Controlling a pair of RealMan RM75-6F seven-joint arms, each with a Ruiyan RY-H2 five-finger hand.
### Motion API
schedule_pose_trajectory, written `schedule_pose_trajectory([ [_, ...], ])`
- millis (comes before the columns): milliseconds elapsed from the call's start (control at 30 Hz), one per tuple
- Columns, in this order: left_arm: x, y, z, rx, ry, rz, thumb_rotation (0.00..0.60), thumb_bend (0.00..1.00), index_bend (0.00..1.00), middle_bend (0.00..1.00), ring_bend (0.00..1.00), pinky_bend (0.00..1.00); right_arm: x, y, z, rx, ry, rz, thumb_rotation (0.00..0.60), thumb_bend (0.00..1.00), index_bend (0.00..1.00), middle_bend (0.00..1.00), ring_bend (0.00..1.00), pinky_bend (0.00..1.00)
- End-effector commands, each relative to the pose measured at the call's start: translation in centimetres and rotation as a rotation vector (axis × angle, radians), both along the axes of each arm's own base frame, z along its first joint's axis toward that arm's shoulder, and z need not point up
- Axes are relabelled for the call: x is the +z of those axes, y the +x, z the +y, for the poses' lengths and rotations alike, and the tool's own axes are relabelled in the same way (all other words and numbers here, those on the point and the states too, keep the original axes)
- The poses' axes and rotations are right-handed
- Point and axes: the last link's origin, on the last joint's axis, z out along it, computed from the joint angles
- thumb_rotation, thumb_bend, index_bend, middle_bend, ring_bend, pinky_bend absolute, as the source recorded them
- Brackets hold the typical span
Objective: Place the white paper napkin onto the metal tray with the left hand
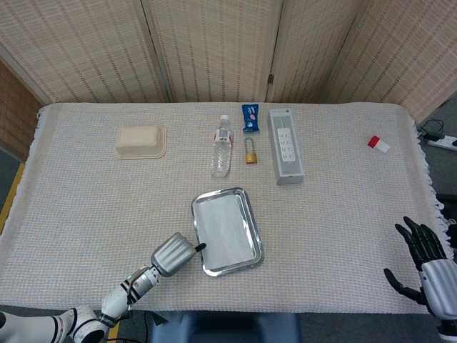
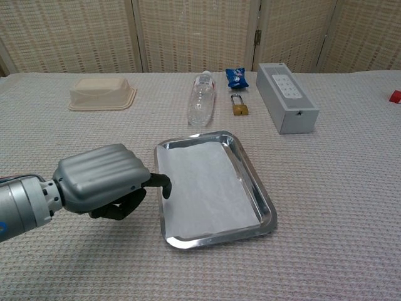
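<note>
Now napkin (image 2: 207, 188) lies in tray (image 2: 268, 210), left hand (image 2: 103, 179) beside

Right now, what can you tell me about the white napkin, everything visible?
The napkin is a plain white rectangular sheet, thin and paper-like, lying flat and unfolded inside the metal tray. It covers most of the tray floor; its left edge rides up onto the tray's left rim. The left hand sits beside that edge, a dark fingertip at the rim; contact with the sheet is unclear.
</note>
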Motion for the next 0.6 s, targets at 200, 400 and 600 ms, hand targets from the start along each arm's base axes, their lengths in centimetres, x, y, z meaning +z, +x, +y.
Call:
schedule_pose_trajectory([
  [200,-0.7,-0.3,-0.2,0.003,-0.019,0.008,0.600,0.90,0.36,1.00,1.00,1.00,0.2,0.0,0.1,0.004,-0.005,-0.005,0.600,0.37,0.00,0.00,0.00,0.00],
  [400,-1.1,-0.5,-0.1,0.007,-0.024,0.001,0.600,0.90,0.36,1.00,1.00,1.00,0.3,0.0,0.0,0.004,-0.006,-0.007,0.600,0.37,0.00,0.00,0.00,0.00],
  [600,-1.6,-0.5,-0.2,0.004,-0.034,-0.004,0.600,0.90,0.36,1.00,1.00,1.00,0.4,0.1,0.1,0.006,-0.011,-0.010,0.600,0.37,0.00,0.00,0.00,0.00],
])
